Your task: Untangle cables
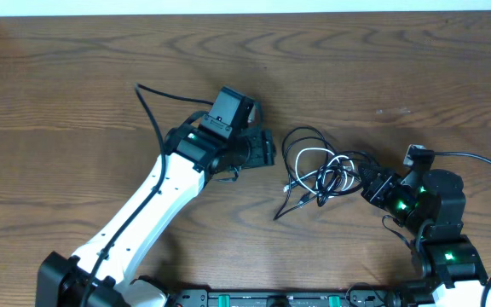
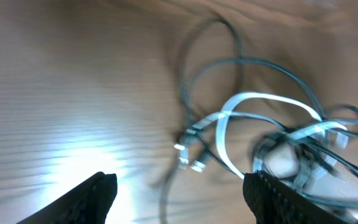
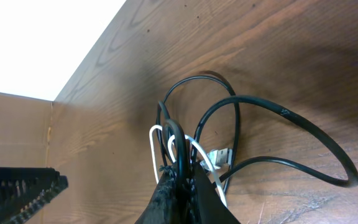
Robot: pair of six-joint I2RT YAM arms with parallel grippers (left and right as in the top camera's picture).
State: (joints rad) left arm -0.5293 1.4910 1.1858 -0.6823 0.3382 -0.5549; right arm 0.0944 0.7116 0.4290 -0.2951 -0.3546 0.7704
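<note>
On table (image 1: 58, 94), cables (image 3: 283, 114) tangled (right gripper (image 3: 180, 179) pinching)

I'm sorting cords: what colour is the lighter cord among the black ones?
The cord is white, clearest in right wrist view.

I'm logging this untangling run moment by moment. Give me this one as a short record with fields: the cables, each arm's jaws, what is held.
cables: black ones and a white one, looped in one bundle on the table
left gripper: jaws open, nothing between them, next to the bundle
right gripper: jaws shut on the cables at the bundle's right edge
tangle: not yet undone
</note>
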